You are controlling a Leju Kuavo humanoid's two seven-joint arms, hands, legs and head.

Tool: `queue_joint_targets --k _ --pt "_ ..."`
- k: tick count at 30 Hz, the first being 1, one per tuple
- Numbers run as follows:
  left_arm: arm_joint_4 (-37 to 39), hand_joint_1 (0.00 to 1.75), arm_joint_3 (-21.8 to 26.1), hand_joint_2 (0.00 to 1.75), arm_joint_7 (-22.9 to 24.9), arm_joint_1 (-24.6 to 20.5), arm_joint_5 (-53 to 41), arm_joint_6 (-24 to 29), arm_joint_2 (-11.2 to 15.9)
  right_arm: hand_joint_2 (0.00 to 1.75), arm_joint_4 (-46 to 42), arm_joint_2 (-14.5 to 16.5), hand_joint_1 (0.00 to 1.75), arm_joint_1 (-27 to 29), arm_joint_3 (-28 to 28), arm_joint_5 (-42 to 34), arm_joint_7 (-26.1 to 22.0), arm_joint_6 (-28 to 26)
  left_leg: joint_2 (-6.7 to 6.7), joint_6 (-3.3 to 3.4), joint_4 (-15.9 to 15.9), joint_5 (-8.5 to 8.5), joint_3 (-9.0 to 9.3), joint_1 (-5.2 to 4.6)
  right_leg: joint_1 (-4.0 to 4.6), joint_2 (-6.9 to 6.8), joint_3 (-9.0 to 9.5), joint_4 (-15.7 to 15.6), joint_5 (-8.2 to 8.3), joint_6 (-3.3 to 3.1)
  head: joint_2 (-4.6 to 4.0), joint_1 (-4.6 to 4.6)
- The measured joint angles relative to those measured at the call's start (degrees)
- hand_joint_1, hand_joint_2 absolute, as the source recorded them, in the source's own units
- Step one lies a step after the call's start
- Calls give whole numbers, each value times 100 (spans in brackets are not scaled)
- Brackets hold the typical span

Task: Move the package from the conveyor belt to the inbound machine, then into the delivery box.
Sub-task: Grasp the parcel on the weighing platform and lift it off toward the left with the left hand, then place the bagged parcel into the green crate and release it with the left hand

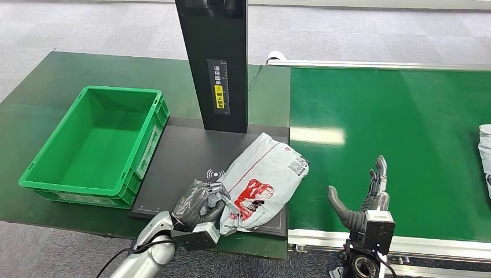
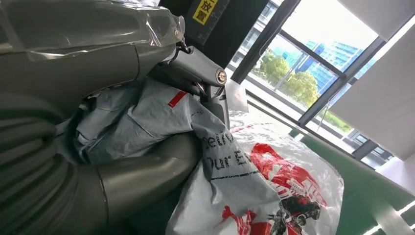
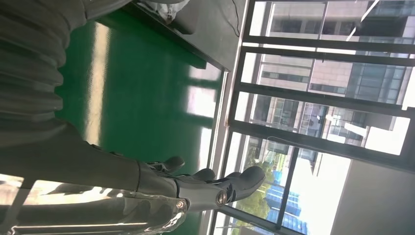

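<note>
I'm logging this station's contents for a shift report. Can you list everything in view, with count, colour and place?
Package: one, grey-white with red print, lying on the scan plate, its near end gripped by the left robot hand.
Second package: one, whitish, at the belt's right edge, partly cut off.
Crate: one, green, on the table left of the plate, nothing inside.
Scan plate: one, black, between crate and belt.
Scanner post: one, black with a yellow label, rising from the plate's far side.
Belt: one, green, right of the plate.
Table: one, dark green.
Left robot hand: grips the package.
Right robot hand: over the belt's near edge, fingers apart, holding nothing.
</note>
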Motion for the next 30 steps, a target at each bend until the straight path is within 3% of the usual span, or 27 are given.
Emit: queue_joint_targets --k 6,10,16,23,30 --pt "-329 175 145 175 -121 101 443 -269 80 175 -13 33 0 19 -34 41 0 9 2 0 0 0 1 1 1 0 -1 0 0 0 0 -1" --pt "-956 175 461 175 -298 308 1054 -664 241 175 -149 105 0 161 -139 127 0 67 2 -1 -1 0 -1 2 4 1 -5 0 -1 -1 0 -1" --pt "-1891 175 937 175 -351 531 1442 -820 435 175 -389 214 0 358 -298 229 0 153 2 -1 -1 0 -3 2 4 1 -5 0 -2 -1 0 1" --pt "-2521 175 1329 175 -351 581 1215 -371 484 175 -485 286 0 396 -430 256 0 161 2 0 -1 1 0 2 3 1 -4 0 -1 -1 0 0" --pt "-3352 175 2371 175 -256 324 944 -176 492 175 -640 340 0 493 -537 330 0 278 6 -1 -1 1 0 6 9 2 -6 1 -1 -2 0 -1"
